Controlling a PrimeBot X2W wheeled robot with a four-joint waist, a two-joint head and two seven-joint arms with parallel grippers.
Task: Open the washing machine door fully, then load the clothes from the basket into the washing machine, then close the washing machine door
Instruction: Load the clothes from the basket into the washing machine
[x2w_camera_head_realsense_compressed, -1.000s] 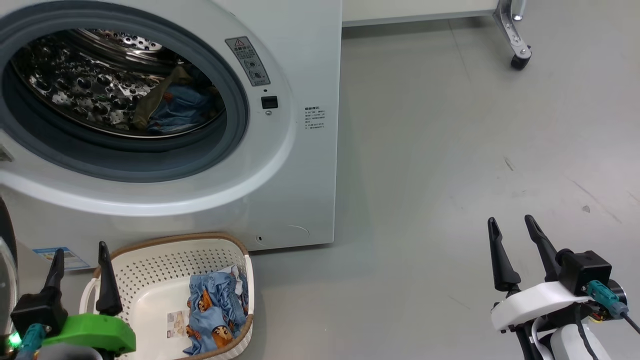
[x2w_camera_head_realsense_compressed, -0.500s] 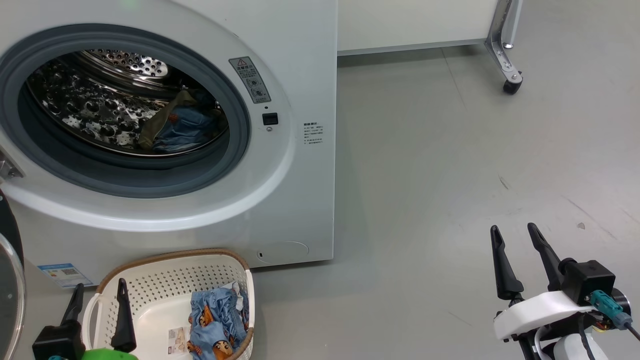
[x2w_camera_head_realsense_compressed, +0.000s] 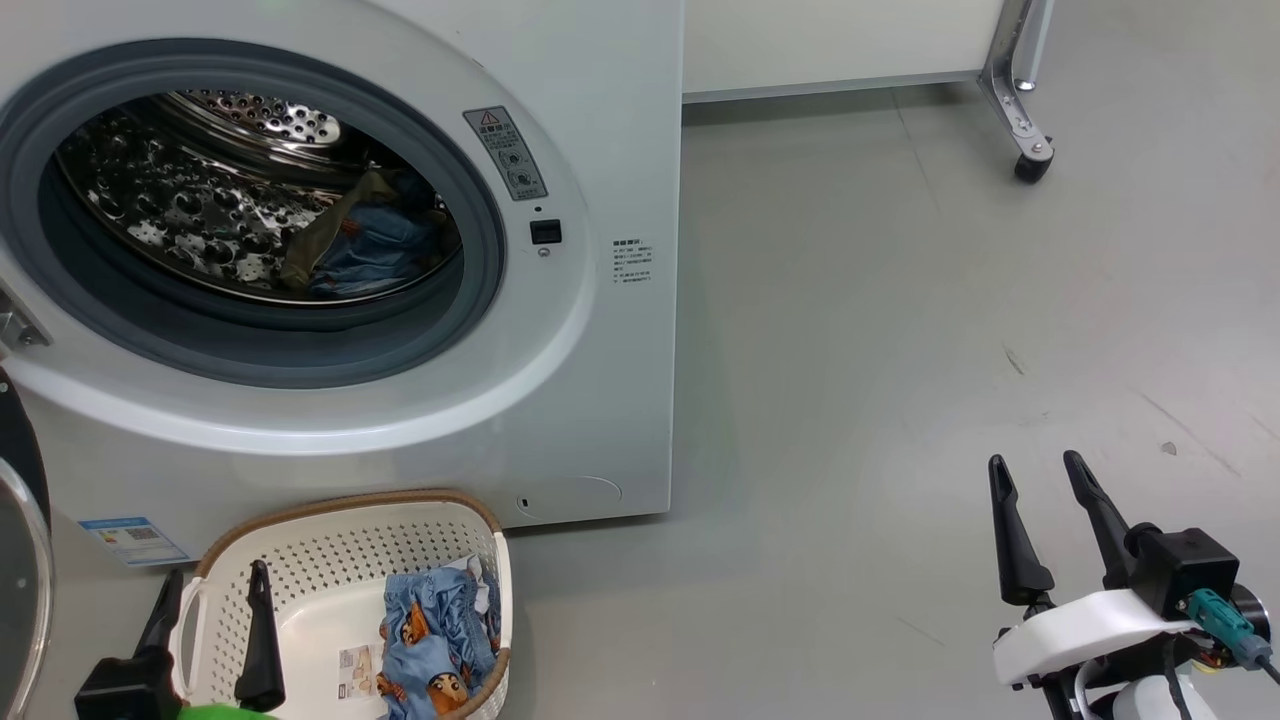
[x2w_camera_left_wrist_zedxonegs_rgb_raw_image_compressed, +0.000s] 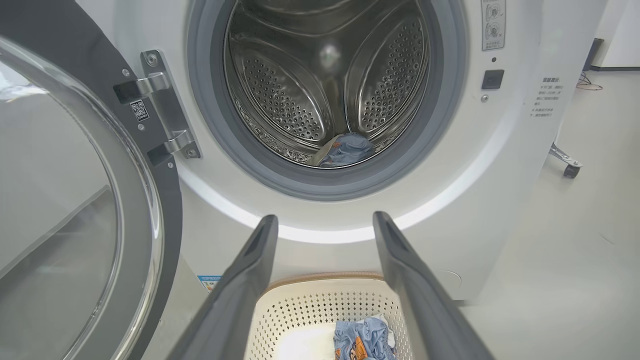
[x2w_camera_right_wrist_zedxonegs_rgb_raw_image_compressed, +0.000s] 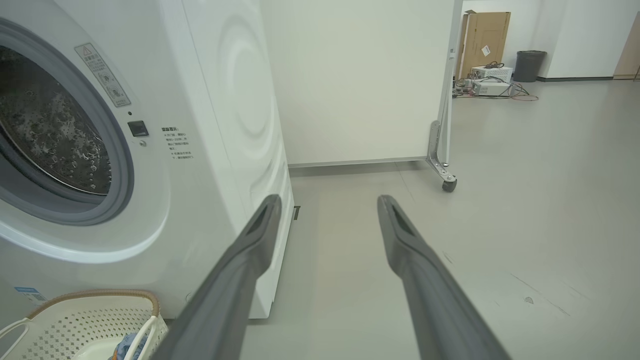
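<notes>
The white washing machine (x2w_camera_head_realsense_compressed: 600, 380) stands at the left with its round door (x2w_camera_left_wrist_zedxonegs_rgb_raw_image_compressed: 75, 200) swung wide open on the left hinge. Inside the steel drum (x2w_camera_head_realsense_compressed: 200, 210) lie clothes (x2w_camera_head_realsense_compressed: 360, 245), light blue and olive-cream. On the floor before the machine sits the cream basket (x2w_camera_head_realsense_compressed: 320, 540) holding a light blue garment (x2w_camera_head_realsense_compressed: 435, 640) with orange cartoon prints. My left gripper (x2w_camera_head_realsense_compressed: 215, 590) hovers open and empty over the basket's left side. My right gripper (x2w_camera_head_realsense_compressed: 1035, 475) stands open and empty over bare floor at the lower right, far from the basket.
A white panel on a metal leg with a caster (x2w_camera_head_realsense_compressed: 1030, 165) stands behind and right of the machine. In the right wrist view, a cardboard box (x2w_camera_right_wrist_zedxonegs_rgb_raw_image_compressed: 482, 42), a grey bin (x2w_camera_right_wrist_zedxonegs_rgb_raw_image_compressed: 527, 65) and cables lie far back. Grey floor (x2w_camera_head_realsense_compressed: 900, 350) spreads to the right.
My left gripper has dropped lower in the head view, its green wrist nearly out of frame. The camera tilted slightly. The right gripper and the clothes kept their places.
</notes>
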